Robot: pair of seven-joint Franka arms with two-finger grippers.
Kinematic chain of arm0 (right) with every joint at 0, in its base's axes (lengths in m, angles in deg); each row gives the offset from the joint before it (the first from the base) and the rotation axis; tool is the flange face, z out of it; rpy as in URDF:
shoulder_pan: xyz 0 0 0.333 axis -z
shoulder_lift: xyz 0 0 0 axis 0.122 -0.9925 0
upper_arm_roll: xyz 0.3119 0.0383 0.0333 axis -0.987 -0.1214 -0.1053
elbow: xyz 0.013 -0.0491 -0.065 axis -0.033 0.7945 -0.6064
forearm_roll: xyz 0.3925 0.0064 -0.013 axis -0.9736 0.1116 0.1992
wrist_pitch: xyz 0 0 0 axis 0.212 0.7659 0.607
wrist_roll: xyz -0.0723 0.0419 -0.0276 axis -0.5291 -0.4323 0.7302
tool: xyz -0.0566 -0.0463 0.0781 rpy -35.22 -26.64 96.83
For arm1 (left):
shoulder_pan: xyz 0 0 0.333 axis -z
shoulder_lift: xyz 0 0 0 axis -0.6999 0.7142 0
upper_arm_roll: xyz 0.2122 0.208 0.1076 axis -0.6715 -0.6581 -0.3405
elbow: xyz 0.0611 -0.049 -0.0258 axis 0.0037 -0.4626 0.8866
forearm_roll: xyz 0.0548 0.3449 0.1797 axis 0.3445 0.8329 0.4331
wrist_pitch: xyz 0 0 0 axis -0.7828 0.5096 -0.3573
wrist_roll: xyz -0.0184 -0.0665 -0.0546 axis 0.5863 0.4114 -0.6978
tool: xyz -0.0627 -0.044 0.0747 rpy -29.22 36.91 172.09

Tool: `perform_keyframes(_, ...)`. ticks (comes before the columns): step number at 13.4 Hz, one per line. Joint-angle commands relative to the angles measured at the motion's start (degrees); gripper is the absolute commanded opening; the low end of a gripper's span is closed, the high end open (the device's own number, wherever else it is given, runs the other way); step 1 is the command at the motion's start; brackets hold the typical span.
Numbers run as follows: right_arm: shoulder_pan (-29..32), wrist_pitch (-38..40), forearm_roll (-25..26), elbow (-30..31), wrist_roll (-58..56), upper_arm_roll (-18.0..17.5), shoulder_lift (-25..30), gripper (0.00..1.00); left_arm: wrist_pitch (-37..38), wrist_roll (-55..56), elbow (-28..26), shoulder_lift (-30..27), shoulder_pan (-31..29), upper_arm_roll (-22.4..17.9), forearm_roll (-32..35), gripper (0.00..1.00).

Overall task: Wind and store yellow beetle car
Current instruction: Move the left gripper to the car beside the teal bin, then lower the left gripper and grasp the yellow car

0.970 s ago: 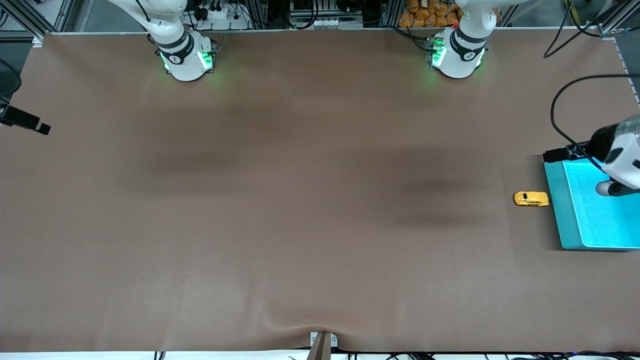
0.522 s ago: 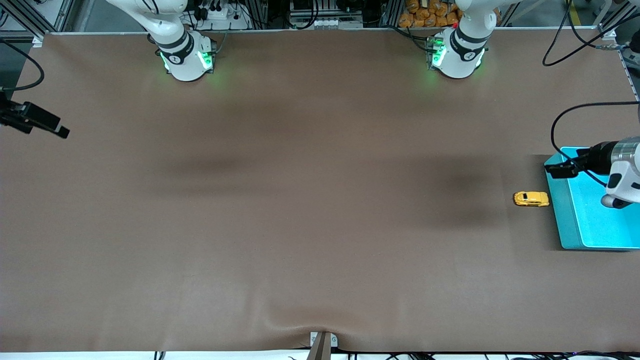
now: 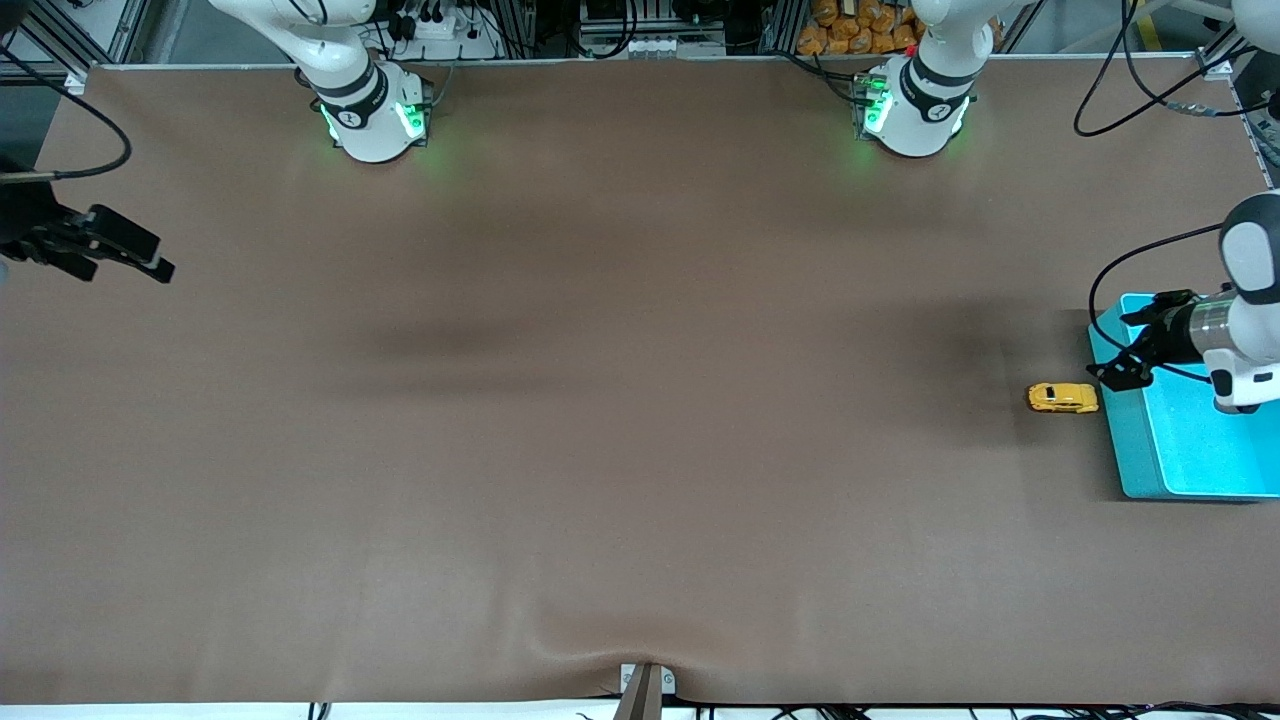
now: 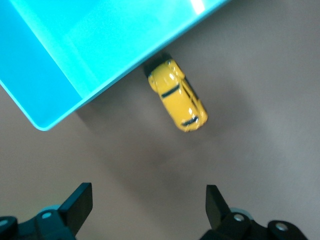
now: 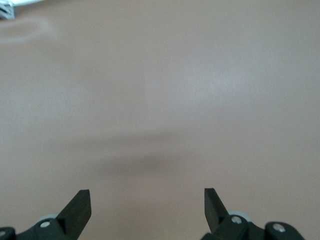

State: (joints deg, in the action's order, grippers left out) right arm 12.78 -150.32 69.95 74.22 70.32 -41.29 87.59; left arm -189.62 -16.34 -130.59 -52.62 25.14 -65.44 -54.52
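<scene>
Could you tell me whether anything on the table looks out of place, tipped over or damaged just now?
Nothing stands out. The yellow beetle car sits upright on its wheels beside the teal bin. The left hand is open over the bin's edge; the right hand is open above bare table.

Robotics lab, aluminium framing (image 3: 60, 40), cables (image 3: 1150, 80), brown table (image 3: 600, 400)

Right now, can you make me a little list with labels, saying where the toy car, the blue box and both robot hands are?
car: yellow beetle car sits on the brown table, right beside the bin
box: teal bin, at the left arm's end
left hand: left gripper, open, empty, over the bin's edge by the car
right hand: right gripper, open, empty, waiting at its end
</scene>
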Motion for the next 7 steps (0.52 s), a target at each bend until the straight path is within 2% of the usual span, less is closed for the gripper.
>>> perform_keyframes(1, -0.4, -6.8, 0.6, 9.8, -1.0, -0.1, 7.1, 1.00, -7.1, 11.7, -0.7, 2.1, -2.9, 0.6, 1.2, 1.00)
perform_keyframes(4, -0.4, -7.6, 0.6, 10.4, -1.2, -0.1, 9.4, 1.00, -12.3, 18.6, -1.3, 3.5, -5.6, 0.6, 0.5, 1.00)
perform_keyframes(6, -0.9, -7.4, 5.2, 11.6, -1.2, -0.5, 9.6, 1.00, -16.6, 20.6, -3.4, 4.4, -5.6, 0.6, 0.5, 1.00)
perform_keyframes(7, -0.9, -7.5, 5.9, 11.6, -1.2, -0.5, 9.5, 1.00, -18.6, 20.8, -5.0, 4.3, -5.6, 0.6, 0.5, 1.00)
